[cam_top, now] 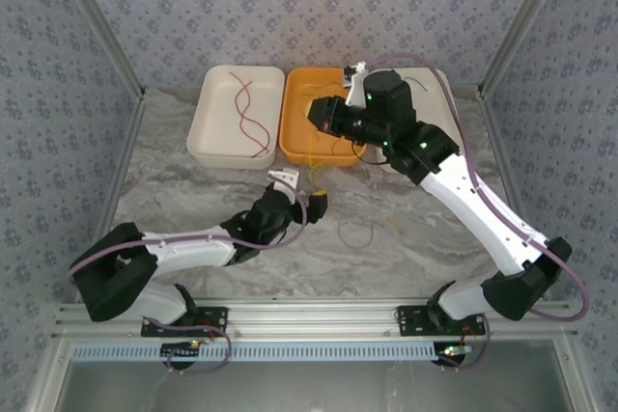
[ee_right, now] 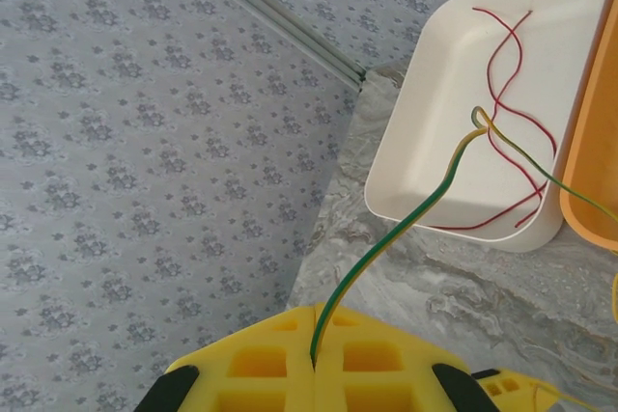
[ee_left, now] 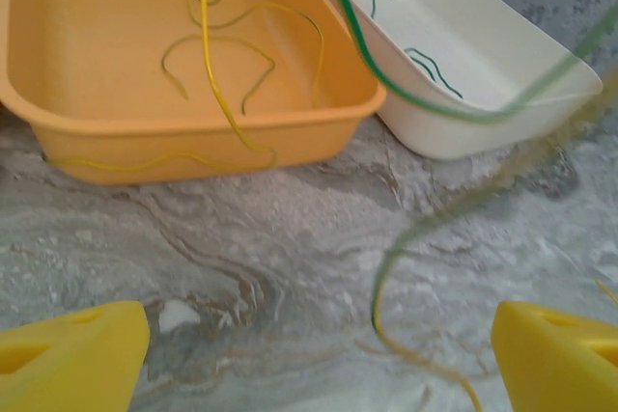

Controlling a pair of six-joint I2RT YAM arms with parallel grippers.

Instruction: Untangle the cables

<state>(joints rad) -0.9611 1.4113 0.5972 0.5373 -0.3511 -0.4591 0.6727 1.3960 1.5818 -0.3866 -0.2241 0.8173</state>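
Right wrist view: the right gripper (ee_right: 314,373) has its two yellow fingers pressed tight together on one green-and-yellow wire (ee_right: 386,248). The wire goes up from the fingers and bends over near the white tray (ee_right: 435,103), where the red wires (ee_right: 507,94) lie by themselves.

In the top view, this gripper is up above the orange tray (cam_top: 293,123). The left gripper (cam_top: 300,190) is low over the table (cam_top: 174,180), just in front of that tray. Its fingers (ee_left: 68,359) are wide apart, with table and a thin wire between them. A yellow-orange wire (cam_top: 348,240) lies in a loop on the table near it. More wires (ee_left: 321,55) lie in the orange tray. A yellow wire (ee_left: 206,45) crosses that tray and seems to go over its front wall.

I think the job is at the part where one wire gets pulled out of the bunch. The green-and-yellow wire is up in the air, but I cannot tell if it is free all the way or caught on another wire. Next, the right arm needs to lift it slowly with its fingers shut tight. If it comes free, it can go with wires of the same colour. The orange tray (ee_left: 512,65) has green-and-yellow ones in it. The left gripper could hold down any wire that gets dragged along, or pick up the loop on the table.
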